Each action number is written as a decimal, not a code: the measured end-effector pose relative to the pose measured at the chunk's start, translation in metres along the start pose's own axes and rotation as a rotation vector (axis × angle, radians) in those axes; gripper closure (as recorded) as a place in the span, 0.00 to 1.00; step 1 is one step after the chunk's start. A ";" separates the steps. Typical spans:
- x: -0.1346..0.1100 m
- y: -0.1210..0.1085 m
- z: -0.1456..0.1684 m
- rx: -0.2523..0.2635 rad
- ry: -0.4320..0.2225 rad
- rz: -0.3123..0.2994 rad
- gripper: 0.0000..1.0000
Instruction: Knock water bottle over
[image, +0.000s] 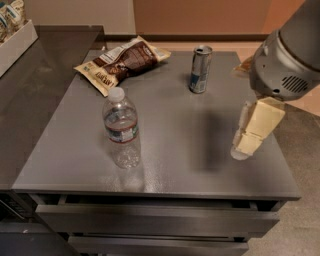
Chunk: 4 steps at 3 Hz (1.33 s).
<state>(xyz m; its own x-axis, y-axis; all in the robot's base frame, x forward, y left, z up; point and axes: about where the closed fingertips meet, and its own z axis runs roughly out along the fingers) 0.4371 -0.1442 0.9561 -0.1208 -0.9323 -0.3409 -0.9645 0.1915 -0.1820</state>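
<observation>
Camera view looks down on a grey table (165, 165), and we see the bottle (121, 127) standing upright on the left half of it, toward the front edge. Its white cap is on top, the label band wraps its middle, and its clear ribbed base rests on the tabletop. Nothing touches it.

Behind the bottle, near the back left corner, a brown and cream bag (122, 62) lies flat, well apart from it. A slim can (200, 69) stands upright near the back edge, to the right of the bag and apart from it.

Our gripper (244, 145) hangs at the right side of the table, roughly level with the bottle from front to back, its cream tip pointing down and slightly left over the tabletop's right margin. It is spread fully open, and its tip is well above the table. It is well apart from the bottle, with bare tabletop between them. A soft shadow lies on the table just left of the gripper.

Above the gripper, the grey arm (287, 55) fills the upper right corner. Drawers (155, 220) show under the table's front edge. A dark counter (35, 85) adjoins the table on the left, with a white box (17, 42) on it at the far left.
</observation>
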 end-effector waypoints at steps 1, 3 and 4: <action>-0.038 0.011 0.020 -0.041 -0.111 -0.008 0.00; -0.113 0.021 0.053 -0.079 -0.320 0.001 0.00; -0.143 0.025 0.065 -0.094 -0.402 -0.006 0.00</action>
<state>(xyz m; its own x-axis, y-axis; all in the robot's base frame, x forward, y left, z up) 0.4458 0.0134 0.9403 -0.0312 -0.7355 -0.6768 -0.9844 0.1400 -0.1068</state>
